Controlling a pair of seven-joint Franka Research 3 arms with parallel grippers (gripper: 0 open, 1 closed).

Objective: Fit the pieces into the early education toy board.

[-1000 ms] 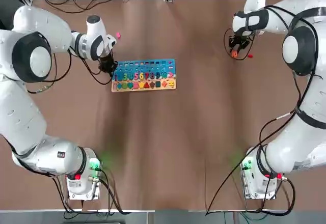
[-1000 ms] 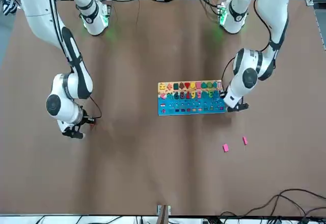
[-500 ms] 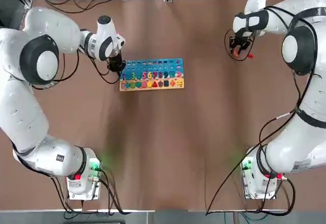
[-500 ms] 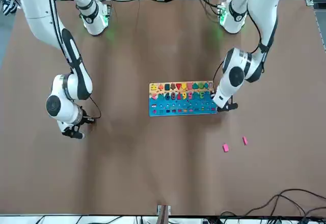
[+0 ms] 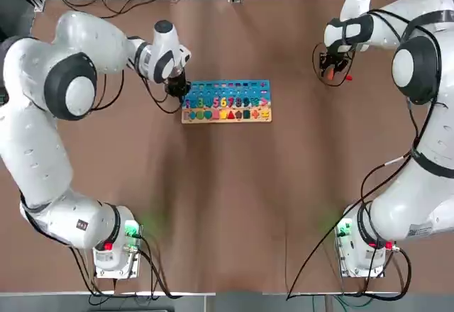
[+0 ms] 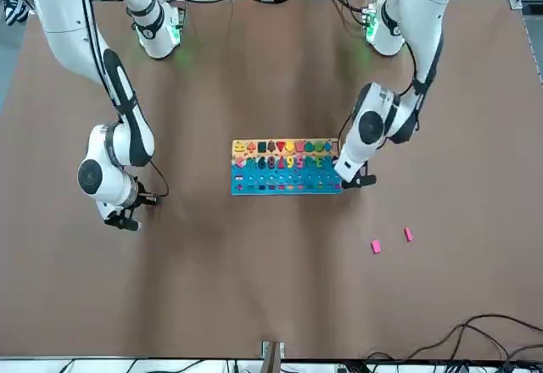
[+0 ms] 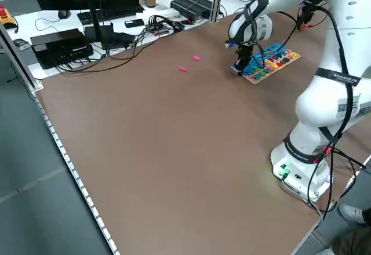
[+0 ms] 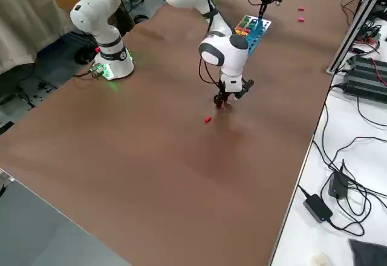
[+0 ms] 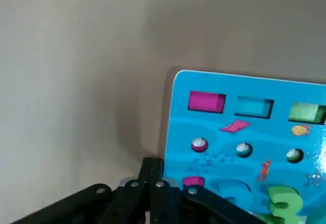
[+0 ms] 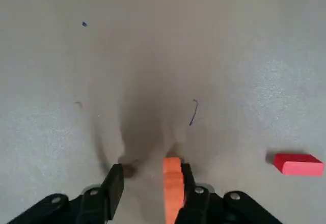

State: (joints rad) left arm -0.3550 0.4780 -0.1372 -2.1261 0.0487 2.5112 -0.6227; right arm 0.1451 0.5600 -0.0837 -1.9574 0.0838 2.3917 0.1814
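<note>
The early education toy board (image 5: 227, 101) lies flat at the table's far middle, blue part with numbers, tan strip with shapes. My left gripper (image 5: 178, 88) is shut, its tips against the board's (image 9: 244, 132) left end. Far right, my right gripper (image 5: 331, 67) stands low and open over the table. The orange piece (image 10: 172, 184) stands between its fingers, touching one finger (image 10: 186, 177), with a gap to the other. The red piece (image 10: 298, 164) lies loose beside it. Two pink pieces (image 6: 376, 246) (image 6: 408, 234) lie beyond the board on the left side.
Cables, a keyboard and boxes crowd the bench past the table's far edge (image 7: 116, 35). Power bricks and cables lie off the table's far edge. Both arm bases (image 5: 113, 248) (image 5: 362, 248) stand at the near edge.
The board has slid steadily toward the robot's right, with the shut left gripper following against its left end. The right gripper stays over the orange piece.
</note>
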